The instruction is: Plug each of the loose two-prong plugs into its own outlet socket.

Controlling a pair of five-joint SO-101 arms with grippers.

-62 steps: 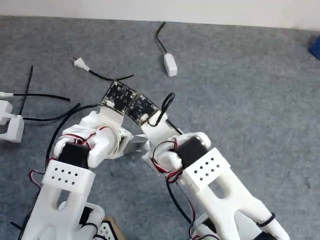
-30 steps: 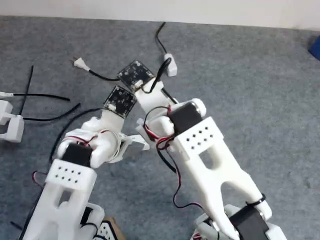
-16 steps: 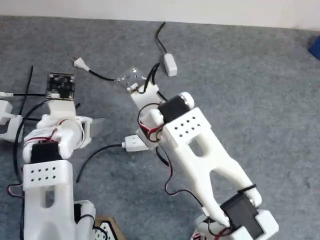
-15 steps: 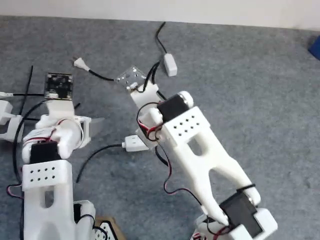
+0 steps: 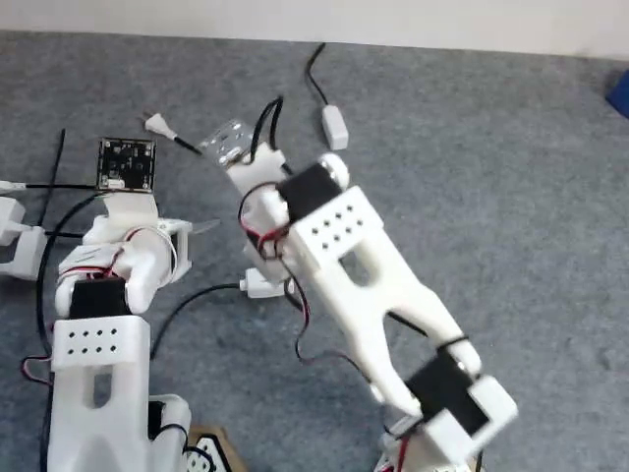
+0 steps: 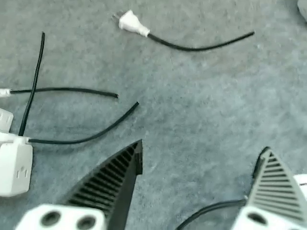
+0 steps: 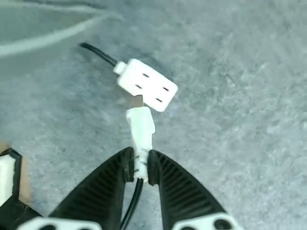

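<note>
So since a couple of seconds back the left arm [image 5: 98,324] has swung out to the left of the grey surface [image 5: 511,197], and the right arm [image 5: 354,265] has leaned leftward over the outlet socket [image 5: 257,284]. The right wrist view shows what the high view hides under that arm: the right end effector [image 7: 139,163] is clamped on a white plug [image 7: 142,125] whose nose is in the air above the socket, so the prongs aren't in. Left wrist view has the left end effector [image 6: 201,153] spread wide with nothing in it, and a loose plug [image 6: 132,22] lying well ahead.
</note>
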